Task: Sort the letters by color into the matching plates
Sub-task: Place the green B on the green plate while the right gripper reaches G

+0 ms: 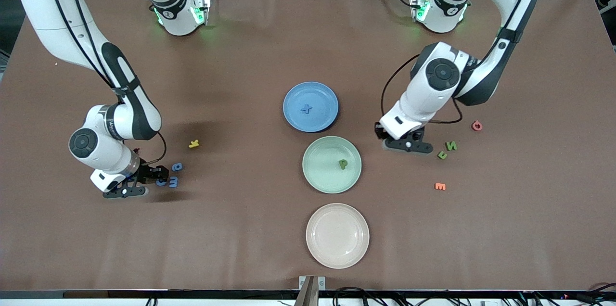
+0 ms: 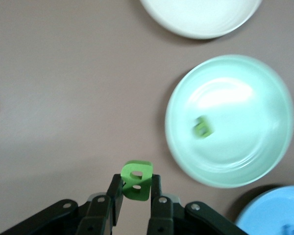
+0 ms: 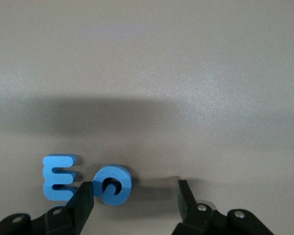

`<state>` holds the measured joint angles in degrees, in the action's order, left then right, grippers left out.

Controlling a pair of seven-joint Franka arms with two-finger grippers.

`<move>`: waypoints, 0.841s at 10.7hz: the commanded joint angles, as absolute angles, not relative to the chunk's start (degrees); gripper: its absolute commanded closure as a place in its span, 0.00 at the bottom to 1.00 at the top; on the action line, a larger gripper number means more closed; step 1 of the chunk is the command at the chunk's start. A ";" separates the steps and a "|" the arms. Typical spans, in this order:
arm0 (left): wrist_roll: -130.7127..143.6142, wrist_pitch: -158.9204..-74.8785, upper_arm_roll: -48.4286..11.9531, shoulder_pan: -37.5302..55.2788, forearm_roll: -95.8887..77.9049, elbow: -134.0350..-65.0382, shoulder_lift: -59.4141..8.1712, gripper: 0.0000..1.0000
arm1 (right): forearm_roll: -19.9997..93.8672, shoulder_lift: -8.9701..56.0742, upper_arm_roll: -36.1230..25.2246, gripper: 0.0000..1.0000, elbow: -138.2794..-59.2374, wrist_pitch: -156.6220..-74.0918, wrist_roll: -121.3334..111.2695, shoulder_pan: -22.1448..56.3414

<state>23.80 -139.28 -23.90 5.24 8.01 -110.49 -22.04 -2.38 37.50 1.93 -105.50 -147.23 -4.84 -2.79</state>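
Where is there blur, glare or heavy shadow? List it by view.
Left wrist view: green plate shows white glare, the letter in it is smeared. Right wrist view: a broad dark shadow lies on the table above the blue letters. Front view: sharp, evenly lit.

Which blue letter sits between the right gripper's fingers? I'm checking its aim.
The round blue letter lies between the open fingers of the right gripper, close against one. The blue E lies outside them, and the third farther off.

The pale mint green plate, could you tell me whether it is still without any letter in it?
No, one small green letter already lies inside the round pale mint green plate.
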 commanded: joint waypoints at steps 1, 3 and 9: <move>24.70 -136.94 -21.64 10.00 11.41 -94.95 -34.87 1.00 | -3.69 37.35 2.20 0.24 -105.73 -147.83 -5.01 -3.25; 24.70 -135.88 -18.03 14.22 11.87 -93.43 -36.21 1.00 | -3.60 37.79 2.20 0.24 -105.64 -149.66 -4.75 -3.25; 31.55 -135.88 -14.41 24.16 11.51 -86.40 -41.22 1.00 | -3.60 38.32 2.20 0.24 -105.82 -150.64 -4.57 -2.99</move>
<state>28.51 -137.18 -15.37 21.56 10.45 -89.94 -38.95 -2.46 37.80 1.94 -105.61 -149.80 -4.91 -2.79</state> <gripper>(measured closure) 0.736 0.256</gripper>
